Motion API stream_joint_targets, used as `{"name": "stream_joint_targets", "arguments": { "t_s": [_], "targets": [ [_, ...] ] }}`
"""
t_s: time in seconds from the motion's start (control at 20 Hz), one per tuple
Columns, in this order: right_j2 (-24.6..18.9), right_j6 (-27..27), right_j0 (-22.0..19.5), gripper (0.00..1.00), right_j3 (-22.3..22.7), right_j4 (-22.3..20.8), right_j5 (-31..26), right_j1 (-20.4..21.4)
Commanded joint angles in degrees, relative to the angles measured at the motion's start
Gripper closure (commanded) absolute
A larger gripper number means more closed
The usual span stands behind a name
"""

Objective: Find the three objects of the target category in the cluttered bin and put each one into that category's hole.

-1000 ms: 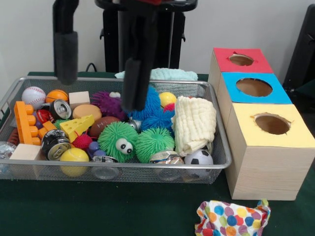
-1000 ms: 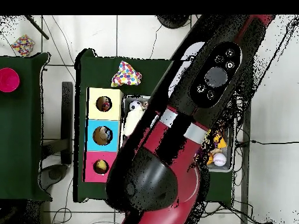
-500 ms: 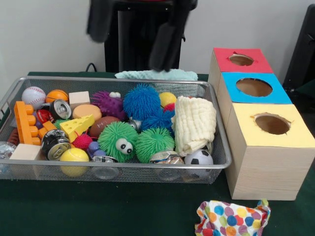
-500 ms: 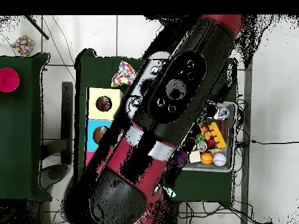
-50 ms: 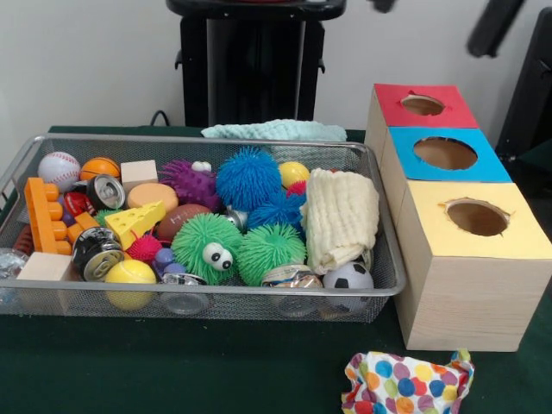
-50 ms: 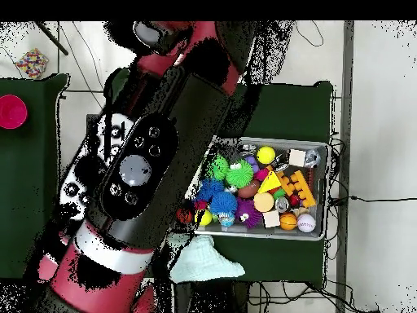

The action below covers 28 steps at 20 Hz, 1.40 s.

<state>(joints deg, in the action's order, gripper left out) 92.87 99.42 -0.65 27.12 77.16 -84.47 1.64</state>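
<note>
Fuzzy balls: five. Box holes: three.

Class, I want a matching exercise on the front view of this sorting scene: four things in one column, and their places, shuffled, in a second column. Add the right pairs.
Things
1. baseball
2. soccer ball
3. red-topped box
4. polka-dot cloth

Places
A. on the green table in front of the wooden boxes
B. far left corner of the wire bin
C. farthest in the row of three boxes
D. near right corner of the wire bin

Pairs: 1-B, 2-D, 3-C, 4-A
</note>
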Motion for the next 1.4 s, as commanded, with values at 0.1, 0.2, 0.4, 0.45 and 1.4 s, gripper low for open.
{"name": "stream_joint_targets", "arguments": {
  "t_s": [0.1, 0.2, 0.4, 0.45, 1.4],
  "targets": [
    [-16.22, -3.47, 2.19, 0.0, 10.95, -10.34, -2.11, 3.79],
    [-18.96, -4.13, 3.7, 0.0, 13.53, -12.04, -1.19, 4.97],
    [-24.39, -3.8, 6.44, 0.0, 18.07, -15.18, 2.84, 6.65],
    [-25.51, -3.47, 6.9, 0.0, 18.88, -15.81, 3.88, 6.82],
    [-35.57, 3.23, 12.39, 0.0, 31.87, -31.51, 8.44, 19.32]
  ]
}}
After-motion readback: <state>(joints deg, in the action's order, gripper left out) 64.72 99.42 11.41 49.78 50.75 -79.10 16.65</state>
